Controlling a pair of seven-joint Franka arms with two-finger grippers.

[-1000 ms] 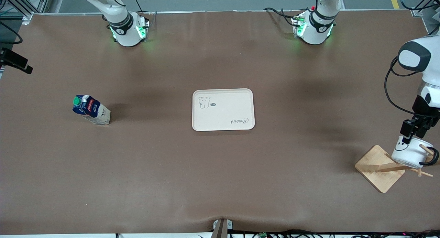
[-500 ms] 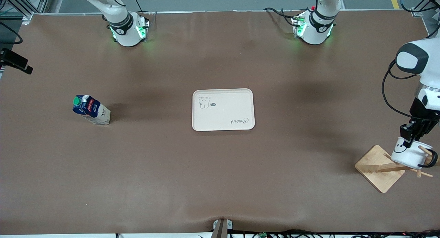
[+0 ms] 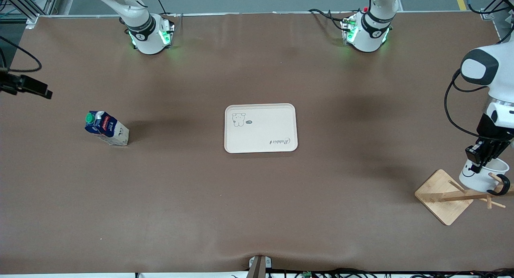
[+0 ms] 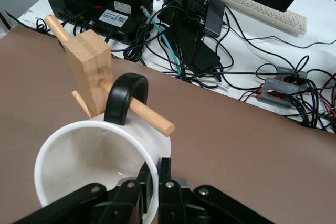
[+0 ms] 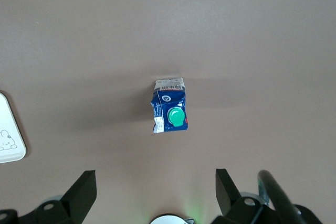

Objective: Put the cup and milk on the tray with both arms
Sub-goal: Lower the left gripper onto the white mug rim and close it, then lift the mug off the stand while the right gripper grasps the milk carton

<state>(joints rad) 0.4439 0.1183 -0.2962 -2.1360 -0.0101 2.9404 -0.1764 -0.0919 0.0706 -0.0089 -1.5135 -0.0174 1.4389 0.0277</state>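
The white cup [image 3: 482, 176] with the smiley face hangs by its black handle [image 4: 125, 96] on a wooden peg [image 4: 153, 117] of the rack, at the left arm's end of the table. My left gripper [image 4: 156, 182] is shut on the cup's rim, one finger inside and one outside. The blue milk [image 3: 106, 128] carton stands toward the right arm's end, its green cap [image 5: 177, 115] showing in the right wrist view. My right gripper [image 5: 156, 192] hangs high over the table near the milk, open and holding nothing. The cream tray [image 3: 260, 128] lies bare in the middle.
The wooden rack's square base [image 3: 443, 195] sits near the table's corner, its post [image 4: 89, 69] and pegs right beside the cup. Past the table's edge there lie cables and boxes [image 4: 210, 30]. Both arm bases [image 3: 150, 35] stand along the table's edge farthest from the front camera.
My left gripper has shut on the cup's rim and the cup has risen slightly on its peg. My right hand has shifted a little at the table's end.
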